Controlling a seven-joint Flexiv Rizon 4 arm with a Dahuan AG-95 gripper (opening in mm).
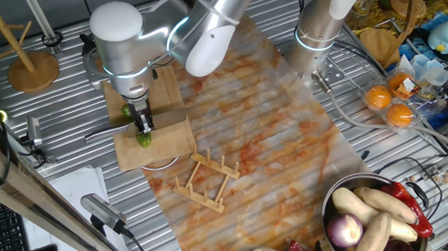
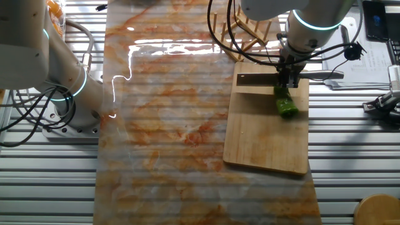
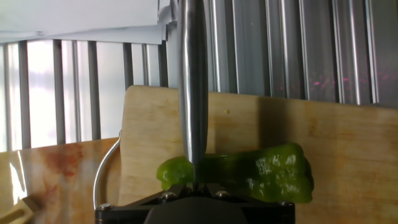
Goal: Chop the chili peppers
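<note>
A glossy green chili pepper (image 3: 261, 174) lies across the wooden cutting board (image 3: 348, 143). My gripper (image 3: 193, 186) is shut on a knife, and the knife's handle (image 3: 193, 93) shows, pointing away over the pepper's left part. In one fixed view the gripper (image 1: 142, 126) hangs right above the pepper (image 1: 143, 140) on the board (image 1: 169, 138), with another green bit (image 1: 126, 111) just behind it. In the other fixed view the gripper (image 2: 289, 78) holds the knife (image 2: 259, 79) flat along the board's far edge, and the pepper (image 2: 286, 104) lies just under it.
A wooden rack (image 1: 206, 182) stands beside the board on a stained plastic sheet (image 1: 284, 144). At the front right, a metal bowl (image 1: 342, 190) holds sweet potatoes, onions and red peppers. A second arm's base (image 1: 321, 31), oranges (image 1: 386, 103) and a wooden stand (image 1: 33, 69) surround the area.
</note>
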